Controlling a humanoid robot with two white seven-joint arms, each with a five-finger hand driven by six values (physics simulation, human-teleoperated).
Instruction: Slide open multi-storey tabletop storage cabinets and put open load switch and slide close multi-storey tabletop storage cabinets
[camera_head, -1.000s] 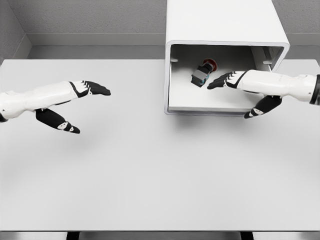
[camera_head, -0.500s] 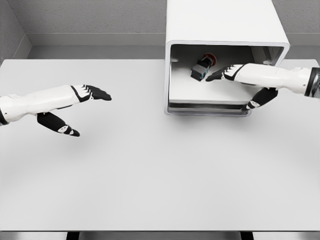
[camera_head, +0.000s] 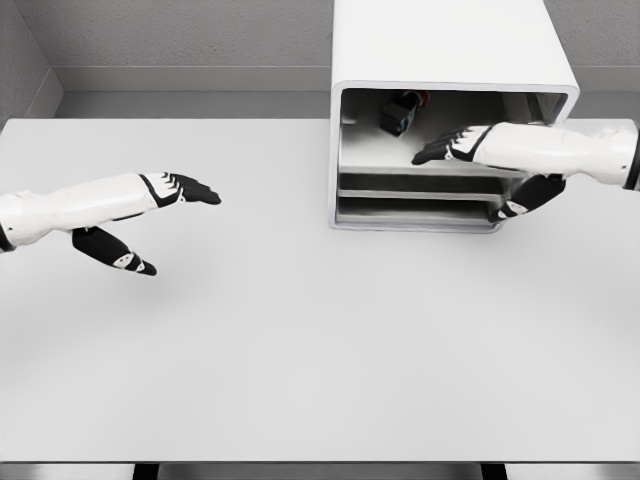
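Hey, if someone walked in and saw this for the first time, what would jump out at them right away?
Probably the white storage cabinet at the table's far edge, its drawer partly open with a dark, red-capped load switch at the back. The right hand reaches into that drawer, fingers extended. The left hand hovers open over the table, far left.

Spanning nearly the whole view: a plain white tabletop (camera_head: 300, 340), its near edge running along six o'clock and its far edge stopping short of a grey wall at twelve. Sitting directly on it at about one o'clock, against the far edge: a white storage cabinet (camera_head: 440, 45), open front facing six o'clock, shelves showing inside. Casting soft shadows at nine and three o'clock.
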